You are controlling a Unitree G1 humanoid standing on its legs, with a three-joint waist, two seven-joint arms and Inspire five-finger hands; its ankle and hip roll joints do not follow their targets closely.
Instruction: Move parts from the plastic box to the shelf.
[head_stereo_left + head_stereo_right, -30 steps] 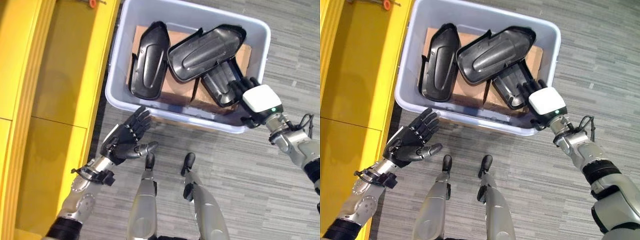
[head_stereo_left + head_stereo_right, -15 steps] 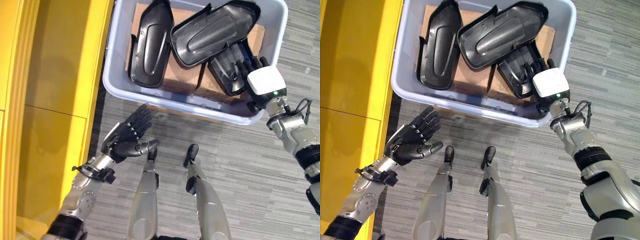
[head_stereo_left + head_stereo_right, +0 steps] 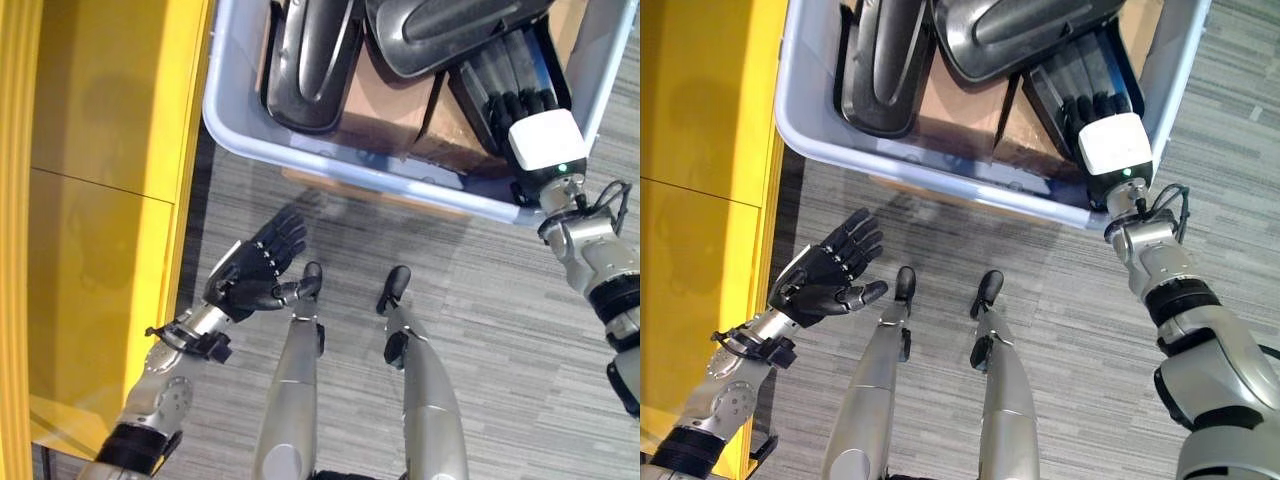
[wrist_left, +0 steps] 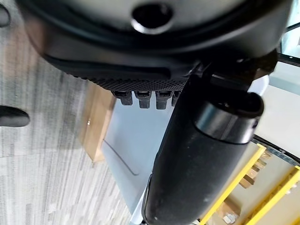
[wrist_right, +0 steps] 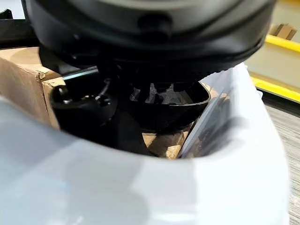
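A pale grey plastic box (image 3: 330, 160) stands on a low brown base on the floor and holds three black moulded parts on cardboard (image 3: 380, 100). One long part (image 3: 305, 60) lies at the box's left, a large one (image 3: 450, 25) lies across the top, and a ribbed one (image 3: 485, 75) sits in the near right corner. My right hand (image 3: 535, 140), with its white cover, reaches over the near rim, its fingers (image 3: 1092, 105) straight on the ribbed part. This part (image 5: 164, 108) is dark past the rim in the right wrist view. My left hand (image 3: 255, 272) hovers open, palm up, over the floor in front of the box.
The yellow shelf (image 3: 100, 150) runs along the left side, close beside the box. Grey striped carpet (image 3: 520, 330) lies in front of and to the right of the box. In the left wrist view, the box's wall (image 4: 136, 145) is beyond the thumb (image 4: 197, 154).
The camera has shifted, so the box now sits higher in the picture. My right hand has gone further over the rim onto the ribbed part. The left hand stays open but has moved down and sideways.
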